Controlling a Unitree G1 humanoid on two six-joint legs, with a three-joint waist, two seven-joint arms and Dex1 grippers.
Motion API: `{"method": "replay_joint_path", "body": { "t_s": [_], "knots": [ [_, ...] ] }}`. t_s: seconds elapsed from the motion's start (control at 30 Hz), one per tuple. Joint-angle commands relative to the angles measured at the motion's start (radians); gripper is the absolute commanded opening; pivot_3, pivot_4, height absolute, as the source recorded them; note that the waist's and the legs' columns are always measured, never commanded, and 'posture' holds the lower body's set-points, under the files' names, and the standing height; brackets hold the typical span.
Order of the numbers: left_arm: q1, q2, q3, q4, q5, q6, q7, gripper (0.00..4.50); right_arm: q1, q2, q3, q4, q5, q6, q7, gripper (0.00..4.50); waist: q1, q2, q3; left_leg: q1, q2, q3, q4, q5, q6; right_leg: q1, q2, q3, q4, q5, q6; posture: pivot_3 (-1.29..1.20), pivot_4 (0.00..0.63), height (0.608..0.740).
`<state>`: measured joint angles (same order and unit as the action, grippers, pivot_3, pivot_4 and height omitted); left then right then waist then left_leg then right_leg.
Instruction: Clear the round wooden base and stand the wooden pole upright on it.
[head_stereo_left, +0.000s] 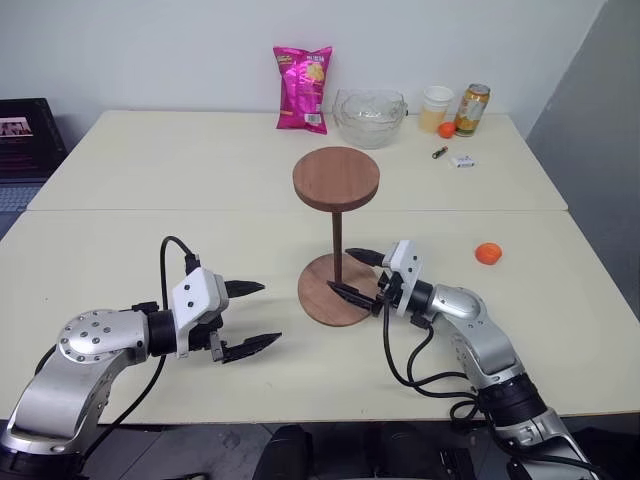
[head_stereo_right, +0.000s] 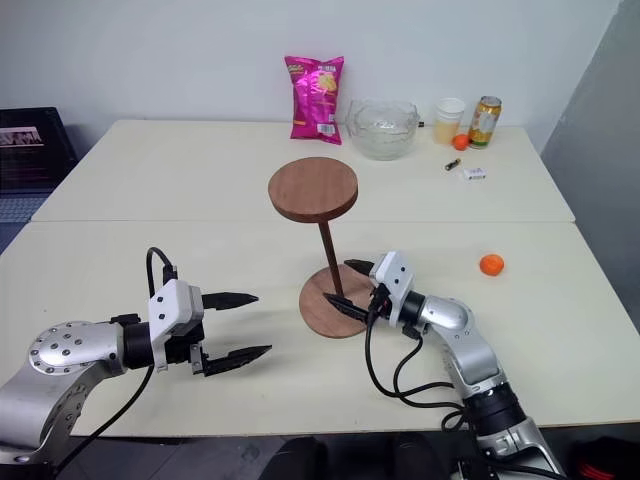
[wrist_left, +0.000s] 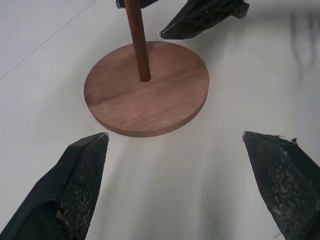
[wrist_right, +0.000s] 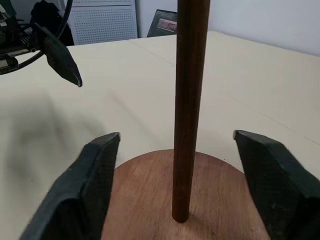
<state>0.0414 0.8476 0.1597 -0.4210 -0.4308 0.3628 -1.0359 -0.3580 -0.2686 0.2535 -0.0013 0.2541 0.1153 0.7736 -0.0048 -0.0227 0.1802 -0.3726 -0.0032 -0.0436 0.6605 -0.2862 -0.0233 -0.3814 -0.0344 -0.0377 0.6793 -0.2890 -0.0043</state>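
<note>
Left gripper (head_stereo_left: 248, 318), fingers spread wide and empty, just left of the round wooden base (head_stereo_left: 338, 290) on the bench (head_stereo_left: 150, 230). Wooden pole (head_stereo_left: 338, 235) upright in base centre. Right gripper (head_stereo_left: 356, 274) wide apart, straddling pole without touching.

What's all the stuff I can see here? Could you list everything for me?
round wooden base: one, reddish-brown, on near table
wooden pole: one, dark brown with disc head, standing upright in base
chip bag: one, pink, far table
glass bowl: one, clear, beside bag
cup: one, pale, far right
can: one, gold, far right
orange balls: two, one near right, one by can
battery: one, dark
small box: one, white
left gripper: open, left of base
right gripper: open, fingers either side of pole
</note>
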Motion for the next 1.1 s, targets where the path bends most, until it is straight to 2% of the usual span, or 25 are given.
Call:
{"method": "replay_joint_path", "body": {
  "t_s": [0.03,0.3,0.5,0.77,0.9,1.1],
  "knots": [
    [-0.01,0.0,0.014,-0.008,-0.011,-0.018,0.0,4.5,0.003,-0.016,-0.019,-0.051,0.015,-0.004,0.026,4.49,0.0,0.0,0.0,0.0,0.0,0.0,0.0,0.0,0.0,0.0,0.0,0.0,0.0,0.0,0.0,0.0,0.15,0.74],
    [-0.042,-0.003,0.036,-0.005,-0.02,0.006,0.031,4.5,0.008,-0.055,-0.045,-0.054,0.009,-0.006,0.04,4.49,0.001,0.0,0.0,-0.001,0.0,0.0,0.0,0.0,0.0,-0.001,0.0,0.0,0.0,0.0,0.0,0.0,0.15,0.74],
    [-0.032,0.063,0.103,-0.056,-0.047,0.125,0.063,4.5,0.0,-0.207,-0.114,-0.09,0.034,0.011,0.134,4.49,0.001,0.0,0.0,-0.006,0.0,0.0,0.001,0.0,0.0,-0.005,0.0,0.0,0.0,0.0,0.0,0.0,0.15,0.74],
    [-0.006,0.105,0.163,-0.098,-0.044,0.152,0.072,4.5,-0.005,-0.404,-0.217,-0.173,0.142,0.088,0.288,4.49,0.003,0.001,0.002,-0.007,0.0,0.0,0.001,0.0,0.0,-0.006,0.0,-0.001,0.0,0.0,0.0,0.0,0.15,0.74],
    [-0.031,0.116,0.185,-0.08,-0.047,0.176,0.089,4.5,0.011,-0.52,-0.308,-0.24,0.228,0.166,0.359,4.49,0.004,0.002,0.004,-0.007,0.0,0.0,0.001,0.0,0.0,-0.006,0.0,-0.001,0.0,0.0,0.0,0.0,0.15,0.74],
    [-0.051,0.135,0.181,-0.054,-0.057,0.196,0.069,4.5,0.037,-0.575,-0.338,-0.287,0.263,0.214,0.372,4.49,0.002,0.001,0.003,-0.007,0.0,-0.001,0.001,0.0,0.0,-0.006,0.0,-0.001,0.0,0.0,0.0,0.0,0.15,0.74]
  ]
}}
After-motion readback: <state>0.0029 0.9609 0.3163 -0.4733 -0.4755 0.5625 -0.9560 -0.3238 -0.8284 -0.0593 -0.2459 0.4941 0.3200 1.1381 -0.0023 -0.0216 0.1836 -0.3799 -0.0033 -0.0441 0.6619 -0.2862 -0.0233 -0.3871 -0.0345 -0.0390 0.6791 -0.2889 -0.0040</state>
